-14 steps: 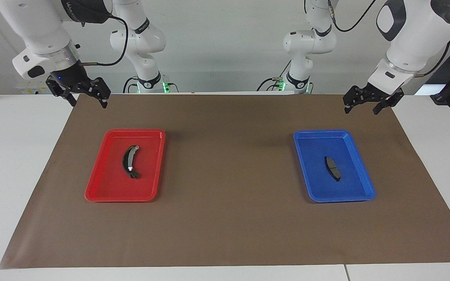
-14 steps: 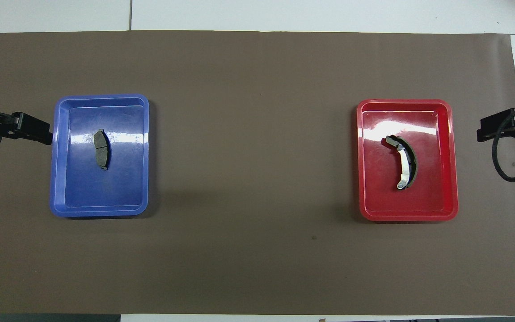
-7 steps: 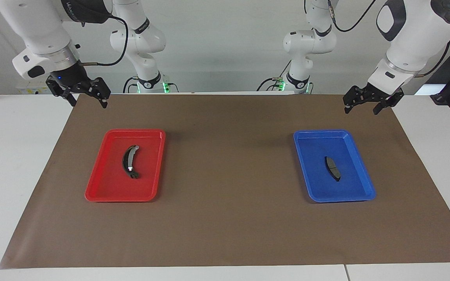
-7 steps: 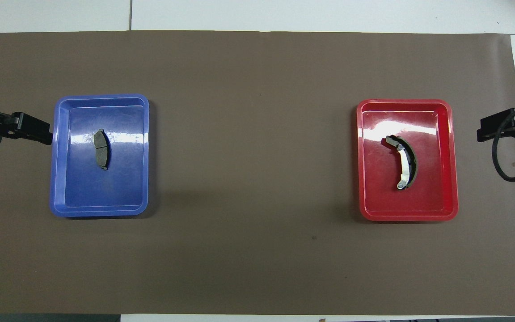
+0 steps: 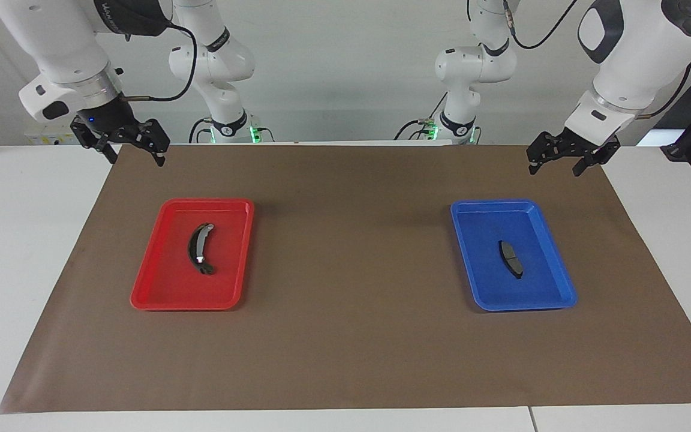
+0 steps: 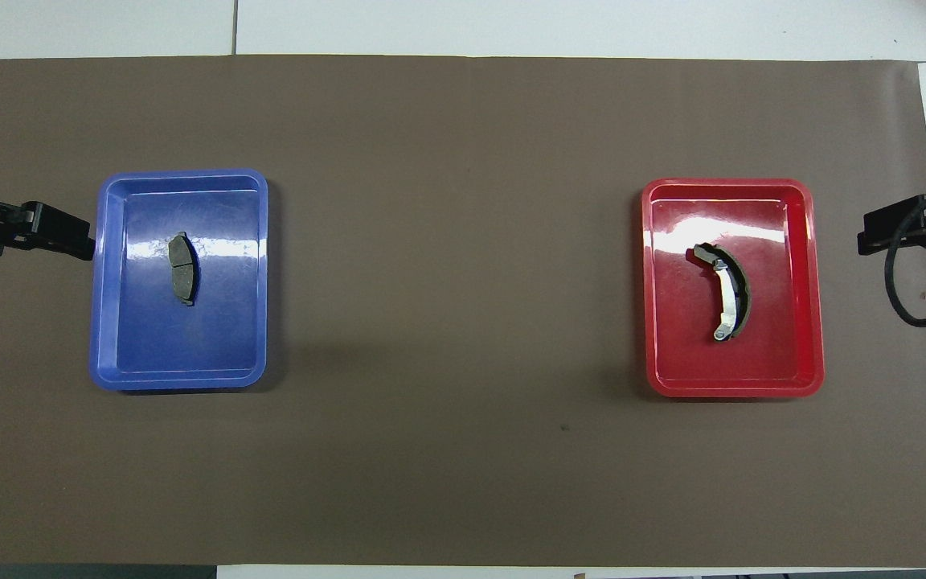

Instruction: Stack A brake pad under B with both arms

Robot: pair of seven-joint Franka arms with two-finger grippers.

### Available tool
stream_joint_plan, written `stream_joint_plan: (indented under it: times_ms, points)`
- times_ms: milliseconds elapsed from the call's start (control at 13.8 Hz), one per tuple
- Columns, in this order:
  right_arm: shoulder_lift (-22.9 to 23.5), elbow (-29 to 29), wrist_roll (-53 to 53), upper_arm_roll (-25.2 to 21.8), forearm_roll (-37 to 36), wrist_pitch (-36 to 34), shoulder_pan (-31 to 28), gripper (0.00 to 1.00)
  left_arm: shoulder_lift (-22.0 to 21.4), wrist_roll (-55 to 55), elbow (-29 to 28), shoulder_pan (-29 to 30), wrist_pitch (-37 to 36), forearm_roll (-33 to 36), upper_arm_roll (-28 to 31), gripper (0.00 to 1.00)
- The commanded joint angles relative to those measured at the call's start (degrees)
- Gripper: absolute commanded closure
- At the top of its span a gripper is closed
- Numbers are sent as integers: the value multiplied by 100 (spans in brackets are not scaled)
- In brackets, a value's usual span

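**Both arms waited with open fingers; neither brake pad had been touched**

The left gripper point(image 5: 552, 161) hung with its black fingers spread apart and empty, raised over the brown mat near the robots' edge, toward the left arm's end of the bench. The right gripper point(image 5: 135, 153) matched it at the right arm's end, fingers also apart and holding nothing.

The short, flat, dark-grey brake pad A point(image 5: 510, 258) lay in a blue plastic tray point(image 5: 561, 294) at the left arm's end. The longer, crescent-curved black brake pad B point(image 5: 200, 248) lay in a red plastic tray point(image 5: 141, 297) at the right arm's end. The two trays stood well apart, with bare brown paper mat point(image 5: 351, 252) between them on the white bench point(image 5: 21, 240).

Judging by this layout, the task was at its very start, with no pick-up begun. The next move would probably call for the left gripper to descend onto pad A and carry it to a spot where pad B could then be laid on top.

The facing view showed both grippers whole and clear of the mat. The overhead view showed only their tips at the picture's edges, but revealed a pale metal strip along pad B's inner curve and the groove across pad A.
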Motion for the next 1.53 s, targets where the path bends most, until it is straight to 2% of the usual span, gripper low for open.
stream_joint_plan:
  times_ms: [0, 145, 436, 582, 873, 1164, 1455]
  points:
    - [-57, -88, -20, 29, -39, 41, -51, 0, -8, -48, -41, -10, 82, -71, 9, 1]
    - [-57, -88, -20, 29, -30, 41, -51, 0, -26, -30, -181, -2, 344, -71, 9, 1]
    - [-57, -88, -20, 29, -30, 41, -51, 0, -649, -31, -1707, 16, 1809, -71, 9, 1]
    - [-57, -88, -20, 29, -30, 32, -51, 0, -642, -39, -2070, 25, 2295, -71, 9, 1]
    - [-57, -88, -20, 29, -30, 23, -51, 0, -203, -48, -2695, 60, 3534, -71, 18, 1]
    - [-57, -88, -20, 29, -30, 23, -51, 0, 517, -233, -2757, 77, 4115, -71, 18, 1]
    - [-57, -88, -29, 29, -30, 15, -51, 0, 747, -399, -3195, 86, 4756, -71, 18, 1]
